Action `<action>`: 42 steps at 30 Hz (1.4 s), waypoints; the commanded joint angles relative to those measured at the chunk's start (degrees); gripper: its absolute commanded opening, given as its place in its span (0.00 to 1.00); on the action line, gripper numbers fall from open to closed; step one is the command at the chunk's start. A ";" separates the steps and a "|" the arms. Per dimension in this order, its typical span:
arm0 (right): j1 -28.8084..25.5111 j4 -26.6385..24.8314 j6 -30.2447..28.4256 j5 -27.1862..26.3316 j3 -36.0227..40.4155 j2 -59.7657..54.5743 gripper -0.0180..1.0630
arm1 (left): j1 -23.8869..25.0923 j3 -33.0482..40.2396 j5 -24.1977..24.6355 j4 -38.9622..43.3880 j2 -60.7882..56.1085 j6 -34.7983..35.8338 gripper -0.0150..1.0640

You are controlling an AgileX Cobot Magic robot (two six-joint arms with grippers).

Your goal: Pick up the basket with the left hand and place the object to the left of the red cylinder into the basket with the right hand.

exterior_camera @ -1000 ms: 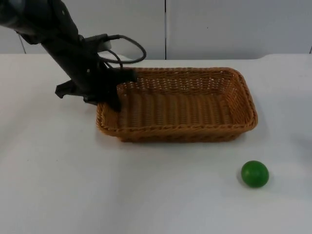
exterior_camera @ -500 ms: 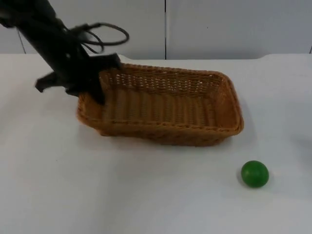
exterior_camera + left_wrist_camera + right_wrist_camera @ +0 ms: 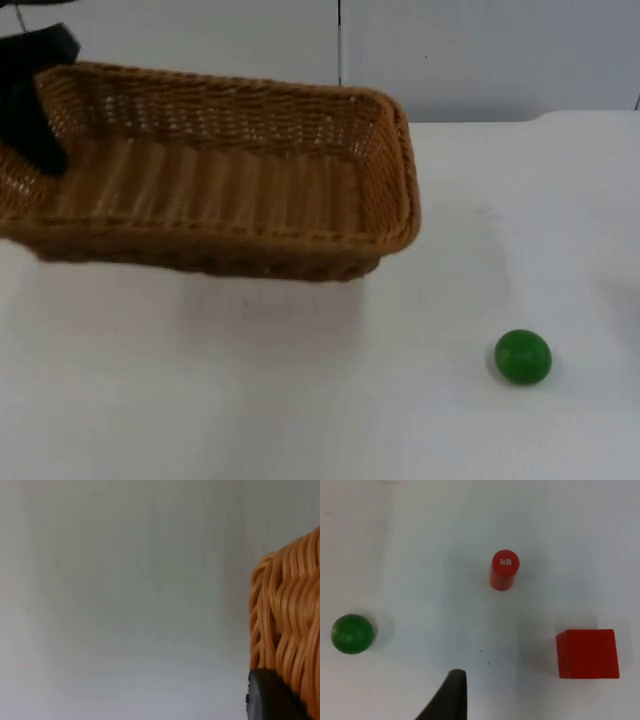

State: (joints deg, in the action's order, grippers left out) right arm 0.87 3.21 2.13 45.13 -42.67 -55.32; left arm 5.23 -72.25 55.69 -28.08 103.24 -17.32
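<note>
One rectangular woven wicker basket (image 3: 210, 170), lifted off white table (image 3: 300, 400), tilted, far end past picture's left edge. Left gripper (image 3: 35, 95) clamped on its left rim; black fingertip (image 3: 272, 697) against weave in left wrist view. One green ball (image 3: 523, 357) near front right, well apart from basket, open table all round. Right wrist view: one upright red cylinder (image 3: 504, 570), one red cube (image 3: 588, 653), each apart. Right gripper fingertip (image 3: 451, 697) above table; opening cannot tell.
</note>
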 commanded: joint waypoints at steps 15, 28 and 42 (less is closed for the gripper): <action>0.76 -8.81 -9.21 0.56 -0.25 0.22 0.99 | 5.53 20.63 -7.52 -15.86 -6.60 -17.13 0.01; 23.57 -8.68 -12.09 -1.86 -0.25 -13.24 0.99 | 5.53 20.63 -8.12 -15.86 -6.60 -17.36 0.01; 26.97 -3.21 -12.09 -29.48 -0.25 -41.37 0.99 | 5.53 20.63 -8.05 -15.61 -6.60 -17.36 0.01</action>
State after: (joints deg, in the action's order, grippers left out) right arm 27.47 -0.81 -9.36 20.48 -42.67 -94.13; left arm 10.63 -51.73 46.85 -42.03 97.34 -34.51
